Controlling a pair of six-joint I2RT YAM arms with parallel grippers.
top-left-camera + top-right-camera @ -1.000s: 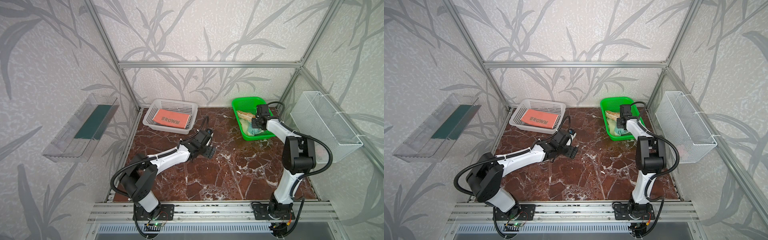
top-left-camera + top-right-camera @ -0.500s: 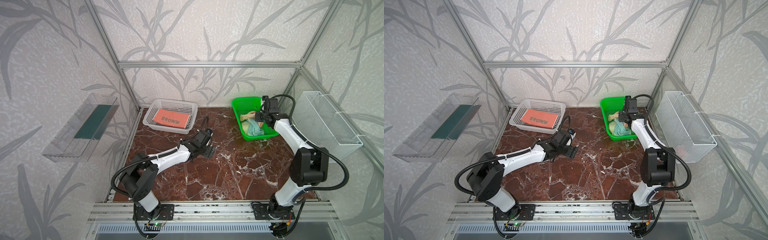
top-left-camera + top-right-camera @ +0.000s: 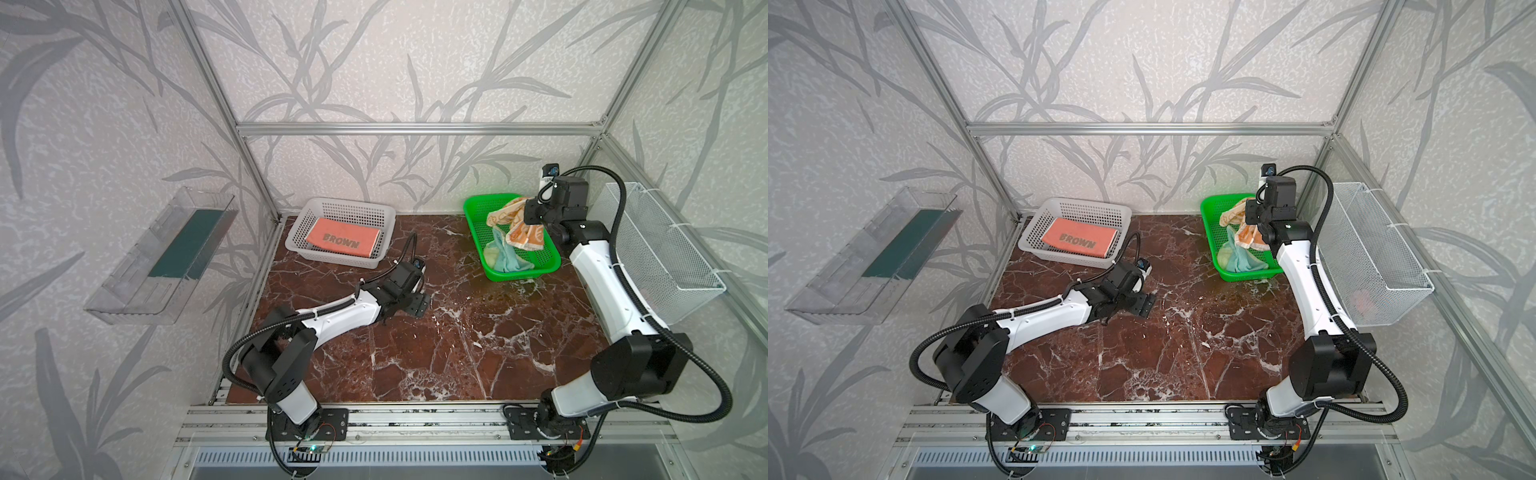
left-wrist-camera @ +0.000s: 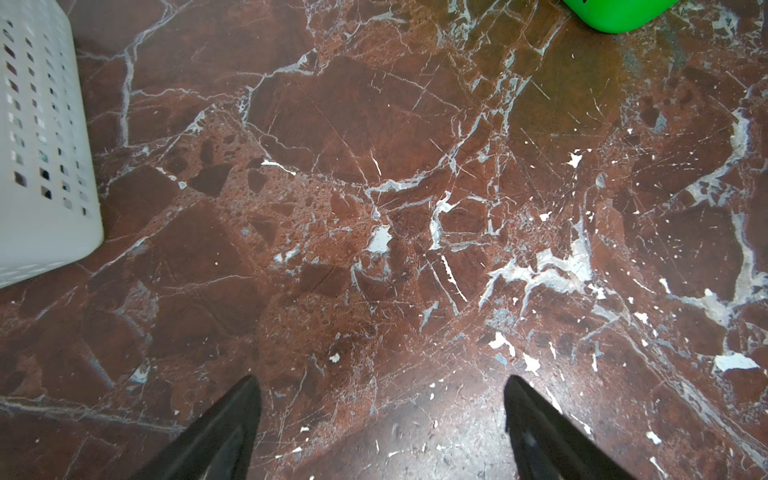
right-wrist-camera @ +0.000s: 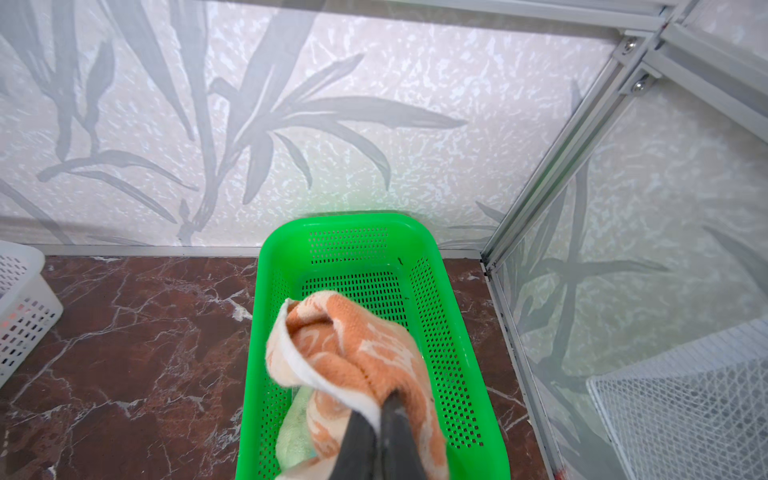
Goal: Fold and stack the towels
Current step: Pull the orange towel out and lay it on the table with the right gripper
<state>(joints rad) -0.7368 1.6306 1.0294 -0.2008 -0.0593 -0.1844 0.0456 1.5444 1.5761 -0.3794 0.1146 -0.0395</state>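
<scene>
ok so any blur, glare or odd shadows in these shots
Left wrist view: brown marble tabletop sharp, left claw tips soft, pale glare between them. Right wrist view: right claw soft, orange cream-patterned towel crisp, green plastic basket tinting the leaf-patterned wall. Both top views: even, soft light.

Desk (image 3: 436, 340) rear, left: left basket (image 3: 332, 258), containing first towel (image 3: 343, 237). Rear, right: right basket (image 3: 521, 274), containing lower towel (image 3: 505, 257); upper towel (image 3: 519, 226) hangs above it. Bin (image 3: 665, 249) on right wall, shelf (image 3: 166, 257) on left wall.
</scene>
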